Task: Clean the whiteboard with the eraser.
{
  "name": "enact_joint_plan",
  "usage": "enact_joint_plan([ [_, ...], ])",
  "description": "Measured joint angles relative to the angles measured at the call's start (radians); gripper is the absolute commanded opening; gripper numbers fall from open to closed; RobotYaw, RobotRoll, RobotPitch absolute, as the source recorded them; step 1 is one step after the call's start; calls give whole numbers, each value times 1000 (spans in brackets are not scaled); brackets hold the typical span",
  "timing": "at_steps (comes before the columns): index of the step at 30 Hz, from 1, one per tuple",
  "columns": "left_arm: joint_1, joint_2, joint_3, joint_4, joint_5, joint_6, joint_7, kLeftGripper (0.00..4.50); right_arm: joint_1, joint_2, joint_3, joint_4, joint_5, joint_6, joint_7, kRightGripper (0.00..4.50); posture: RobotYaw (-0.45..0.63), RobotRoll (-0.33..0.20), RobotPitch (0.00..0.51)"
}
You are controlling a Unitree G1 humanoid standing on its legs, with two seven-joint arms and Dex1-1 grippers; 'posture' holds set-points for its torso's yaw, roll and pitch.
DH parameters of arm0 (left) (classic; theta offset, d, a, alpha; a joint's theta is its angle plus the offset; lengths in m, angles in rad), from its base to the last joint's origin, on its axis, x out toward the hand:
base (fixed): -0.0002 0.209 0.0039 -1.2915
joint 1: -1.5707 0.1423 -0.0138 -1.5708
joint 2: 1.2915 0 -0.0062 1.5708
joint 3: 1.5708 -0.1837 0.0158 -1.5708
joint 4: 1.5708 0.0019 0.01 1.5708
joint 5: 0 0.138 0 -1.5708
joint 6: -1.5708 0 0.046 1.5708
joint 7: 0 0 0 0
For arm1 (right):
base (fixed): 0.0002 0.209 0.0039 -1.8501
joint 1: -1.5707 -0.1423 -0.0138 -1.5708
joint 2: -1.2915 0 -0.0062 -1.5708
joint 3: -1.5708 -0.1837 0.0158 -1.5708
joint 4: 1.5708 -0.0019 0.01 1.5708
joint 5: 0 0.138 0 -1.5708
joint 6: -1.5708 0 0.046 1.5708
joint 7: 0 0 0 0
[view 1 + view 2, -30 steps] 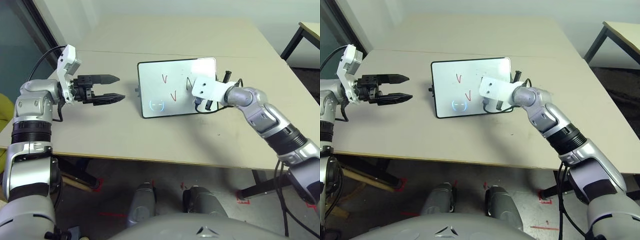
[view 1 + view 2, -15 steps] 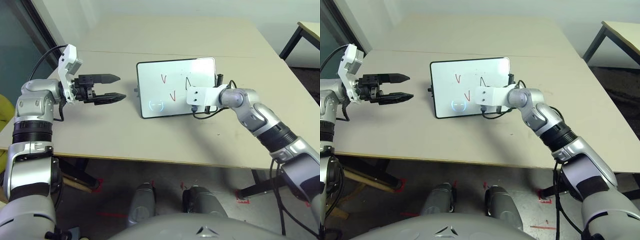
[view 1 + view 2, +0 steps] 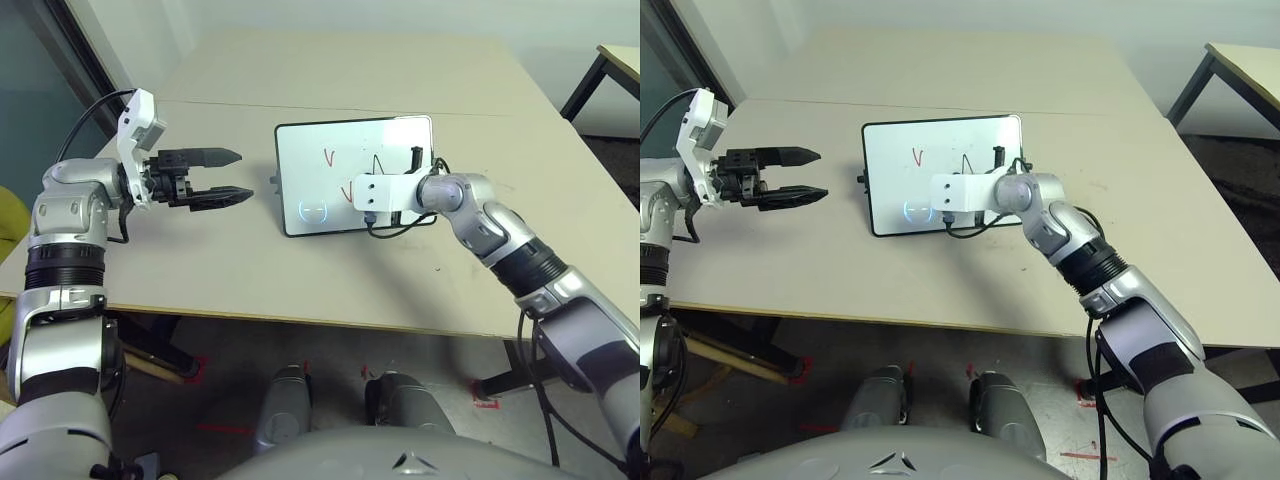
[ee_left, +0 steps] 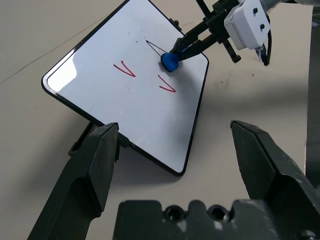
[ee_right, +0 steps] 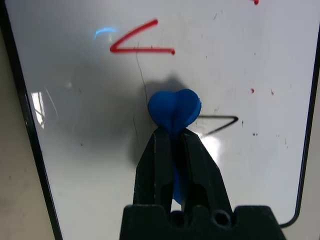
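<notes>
Mid-wipe: my right gripper [image 5: 172, 145] has its fingers pinched tight on the eraser [image 5: 174, 111], pressed to the whiteboard [image 4: 100, 95] on the surface. Left gripper [image 3: 225, 175] idle, fingers wide apart, holding nothing. Next I'd sweep over the marks (red and black).

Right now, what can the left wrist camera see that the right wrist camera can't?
Left wrist view alone: the whole whiteboard on the table, two red marks, and the left gripper with fingers wide open. Right wrist view alone: a close look at the right gripper, its fingers squeezing the eraser, between one red mark and a black mark. Both: the blue eraser pinched against the white board.
</notes>
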Motion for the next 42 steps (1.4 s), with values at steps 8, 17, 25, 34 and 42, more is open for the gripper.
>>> enact_joint_plan([
  [8, -4, -10, -3, 4, 0, -1, 0, 4500, 27, -82, -56, 10, 1, 3, 3, 16, 191, 0, 0],
  [17, -28, -18, -9, 9, 0, -7, 0, 4500, 27, -74, -71, 15, -6, 4, 9, 16, 198, 0, 0],
  [25, -27, -18, -16, 10, 0, -7, 0, 4500, -15, 15, -57, 43, -21, -4, 19, 16, 215, 0, 0],
  [34, -12, -16, -15, 5, 0, -7, 8, 4500, -88, 106, -22, 106, -39, -42, 20, 16, 233, 0, 0],
  [42, 1, -16, -15, -1, -8, -5, 21, 4500, -119, 130, -18, 150, -59, -71, 17, 16, 236, 0, 0],
])
